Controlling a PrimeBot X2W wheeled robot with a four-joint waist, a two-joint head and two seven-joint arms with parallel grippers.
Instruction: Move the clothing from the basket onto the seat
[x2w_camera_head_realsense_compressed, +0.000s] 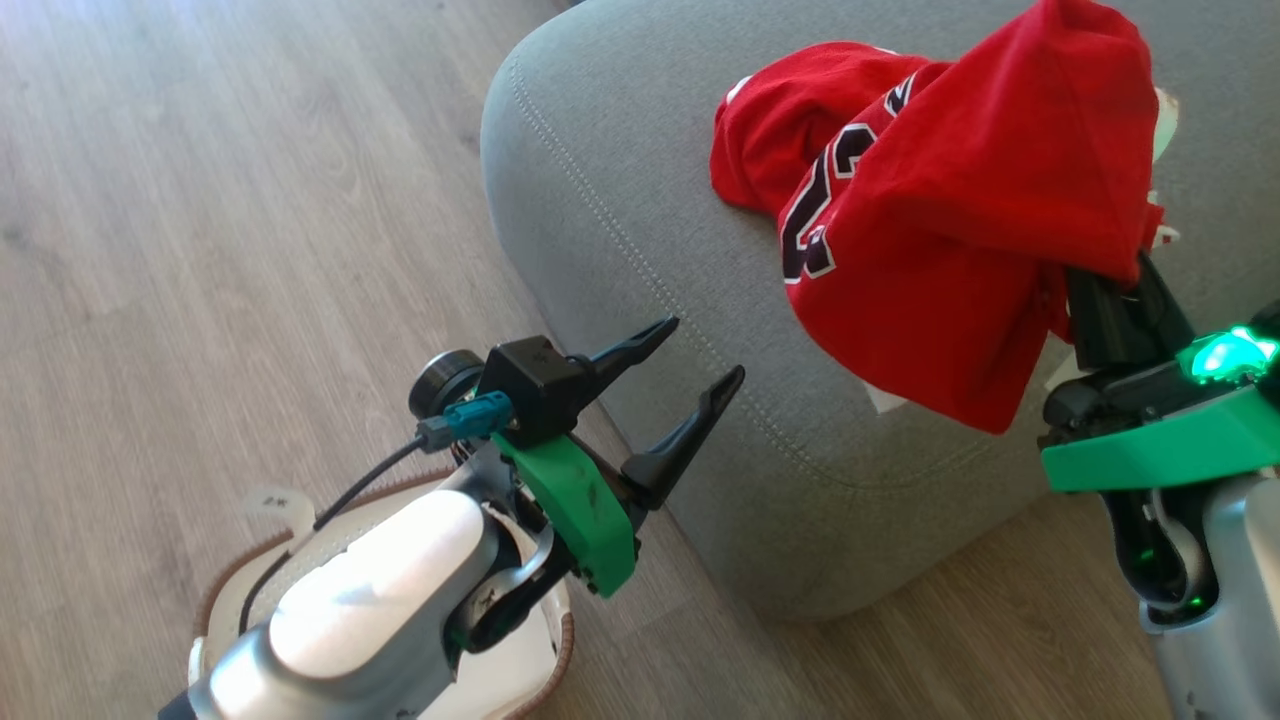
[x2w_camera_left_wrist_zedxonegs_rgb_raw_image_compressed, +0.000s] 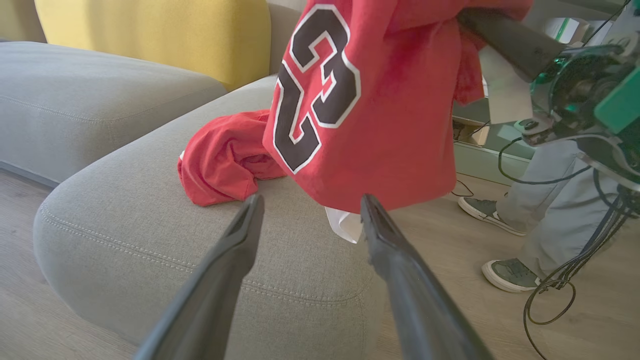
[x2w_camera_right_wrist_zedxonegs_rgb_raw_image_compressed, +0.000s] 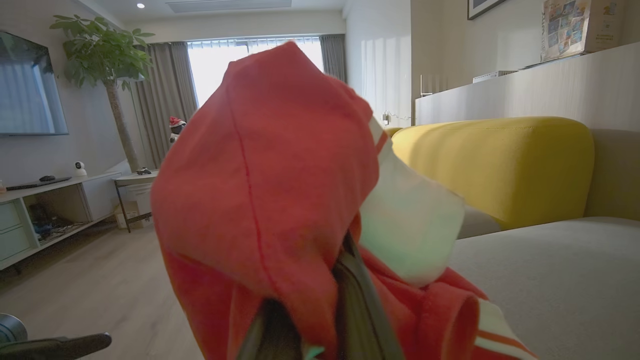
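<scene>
Head view, jersey (x2w_camera_head_realsense_compressed: 940, 250): hangs from the right gripper (x2w_camera_head_realsense_compressed: 1125, 290) above the seat (x2w_camera_head_realsense_compressed: 620, 200). Its far part lies crumpled on the cushion.
Head view, left gripper (x2w_camera_head_realsense_compressed: 705, 348): jaws spread and empty, beyond the basket's rim. The forearm hides the basket's inside.
Left wrist view, jersey (x2w_camera_left_wrist_zedxonegs_rgb_raw_image_compressed: 380, 100): limp, numerals facing out, hem dangling past the edge of the seat (x2w_camera_left_wrist_zedxonegs_rgb_raw_image_compressed: 150, 235). The left gripper (x2w_camera_left_wrist_zedxonegs_rgb_raw_image_compressed: 311, 202) is near the hem.
Right wrist view, right gripper (x2w_camera_right_wrist_zedxonegs_rgb_raw_image_compressed: 315, 320): jaws pressed together, pinching a bunched fold of the jersey (x2w_camera_right_wrist_zedxonegs_rgb_raw_image_compressed: 265, 175). A white tag (x2w_camera_right_wrist_zedxonegs_rgb_raw_image_compressed: 410, 230) sits beside it.
Handling: likely light, soft and not fragile. It drapes freely and may cling to the fingers on release.
Hold: a thick bunched fold, as here, looks surest; a single layer might slip.
</scene>
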